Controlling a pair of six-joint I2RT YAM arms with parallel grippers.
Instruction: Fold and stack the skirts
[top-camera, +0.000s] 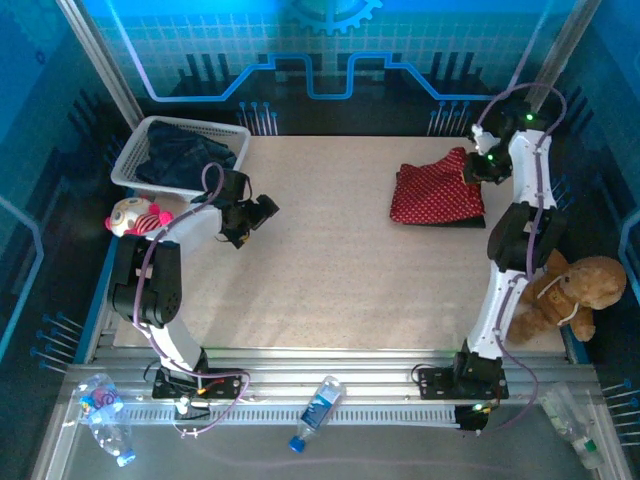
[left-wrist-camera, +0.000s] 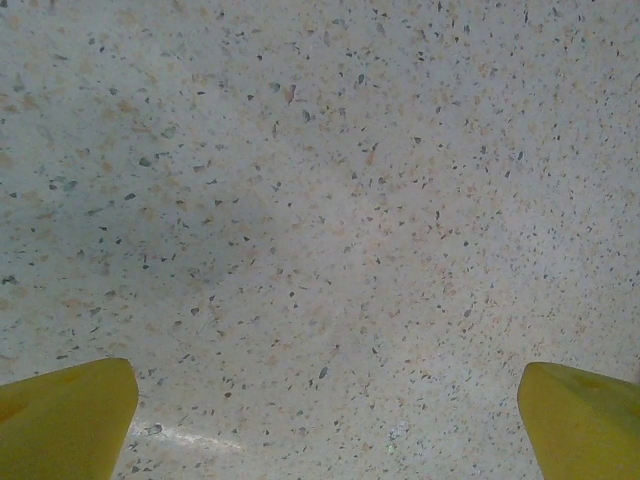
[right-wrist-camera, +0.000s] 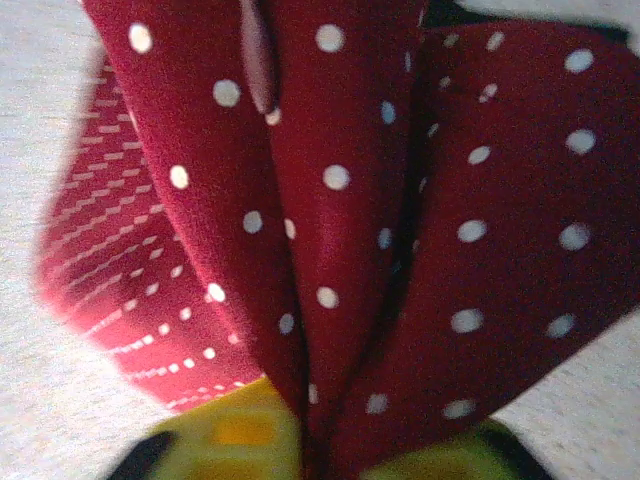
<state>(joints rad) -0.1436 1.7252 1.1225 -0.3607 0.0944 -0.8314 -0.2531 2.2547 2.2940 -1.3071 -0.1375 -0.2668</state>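
Right gripper (right-wrist-camera: 320, 445) pinches a bunched fold of the red skirt (right-wrist-camera: 340, 200), left gripper (left-wrist-camera: 325, 425) gapes empty; we fear snagged cloth dragging the fold apart.

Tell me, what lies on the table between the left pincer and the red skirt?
Nothing: in the top view the table is bare between the left pincer and the red skirt.
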